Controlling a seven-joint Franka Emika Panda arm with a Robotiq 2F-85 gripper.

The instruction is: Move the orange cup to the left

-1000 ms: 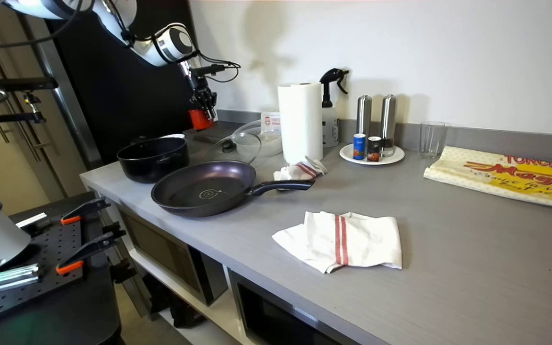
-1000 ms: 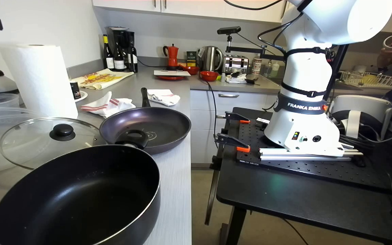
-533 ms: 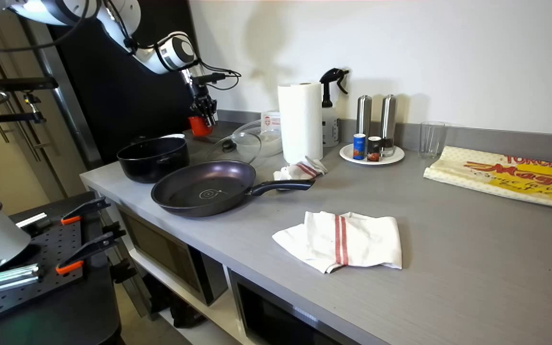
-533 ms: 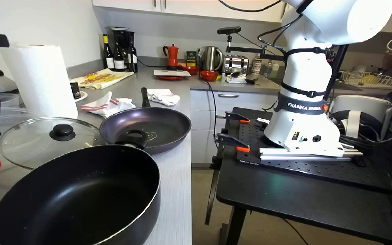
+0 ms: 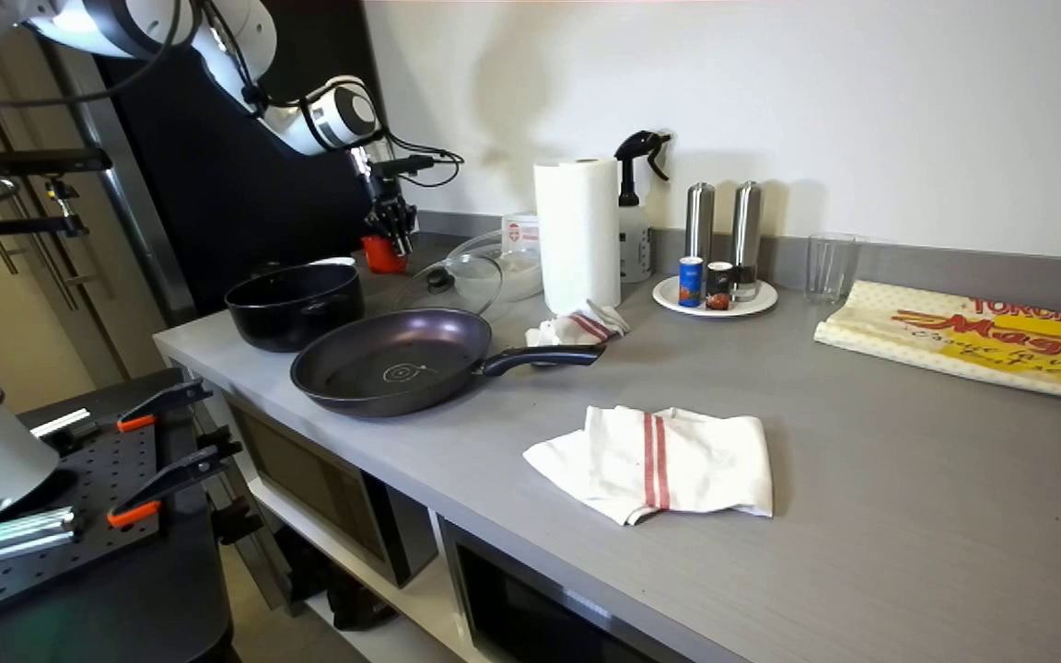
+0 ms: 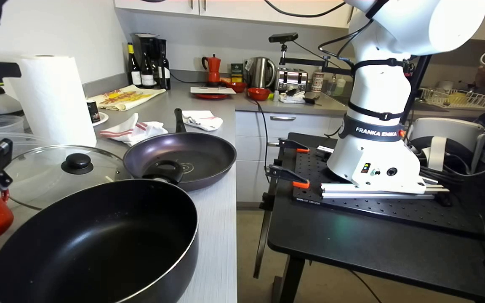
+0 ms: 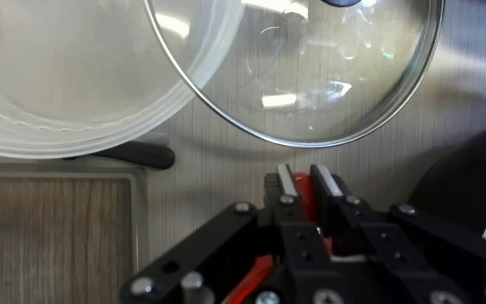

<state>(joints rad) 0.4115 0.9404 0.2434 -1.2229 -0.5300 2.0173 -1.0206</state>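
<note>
Item inspected: one small red-orange cup, round, slightly tapered, apparently plastic. It is located at the left end of the long, flat grey bench in an exterior view, between the deep round black metal pot near the front corner and the wall edge. In the wrist view the clear, metal-rimmed glass lid lies just beyond the grip. In an exterior view the cup appears tilted; whether its base meets the bench cannot be determined.

Tool condition: the black two-fingered gripper is drawn nearly together, its grey-faced fingertips pinching a thin red part taken to be the cup's handle.

Progress: the grasp is judged complete. The leftward move is judged well advanced, since the cup is left of the lid in an exterior view, toward the end edge; no mark shows the exact destination. Outstanding: the cup must be settled flat on the bench, clear of lid and pot, then the fingertips parted and backed away.
</note>
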